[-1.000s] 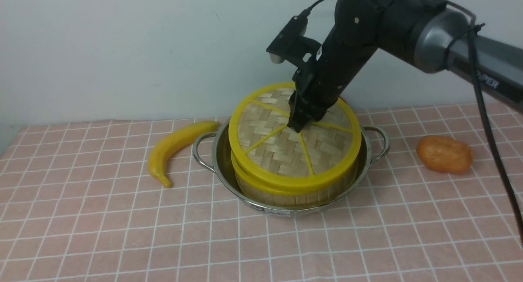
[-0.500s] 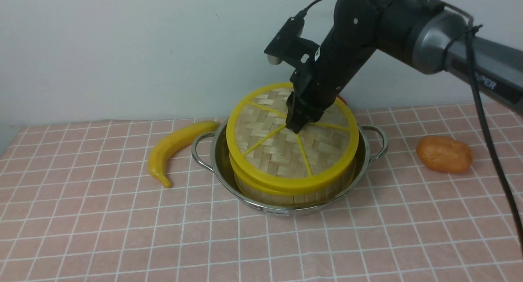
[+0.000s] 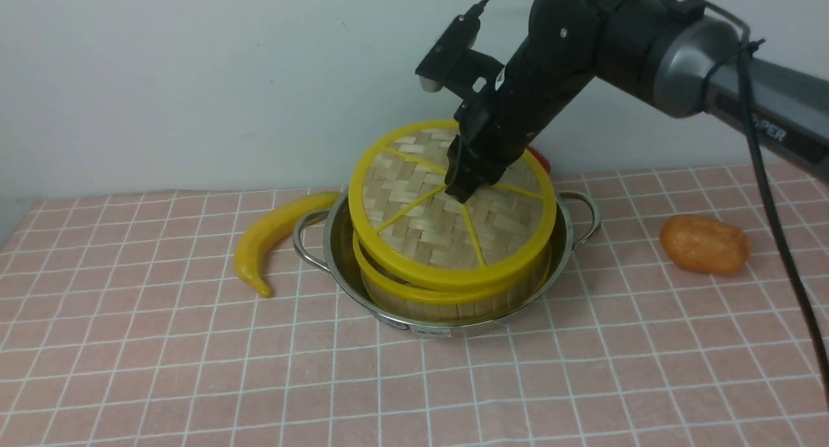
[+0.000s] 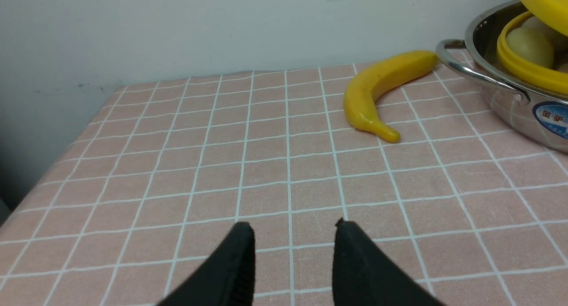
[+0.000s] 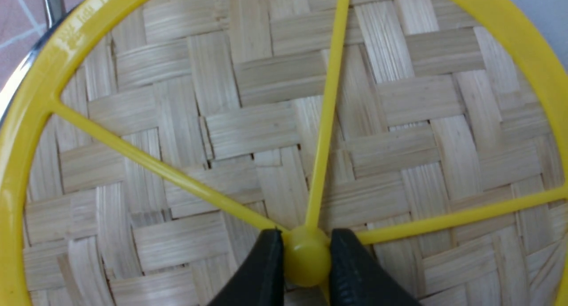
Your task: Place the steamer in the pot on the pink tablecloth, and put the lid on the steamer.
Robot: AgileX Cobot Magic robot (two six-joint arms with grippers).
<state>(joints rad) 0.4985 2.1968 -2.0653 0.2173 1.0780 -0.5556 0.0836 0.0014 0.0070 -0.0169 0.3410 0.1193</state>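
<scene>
The pot (image 3: 395, 319), with the steamer (image 3: 440, 308) and the lid (image 3: 427, 233), has slid a bit to the left, closer to the banana (image 3: 272, 236). Nearest, the left gripper (image 4: 293, 226) hangs over the pink tablecloth (image 3: 194, 369), its two fingers apart with nothing between them. Farther on, the steamer sits inside the pot. The lid is on top, maybe tipped, with a gap on the left side. The right gripper (image 5: 306, 230) pinches the lid's little yellow knob (image 5: 307, 257). An orange lump (image 3: 704, 244) lies well off to the right.
</scene>
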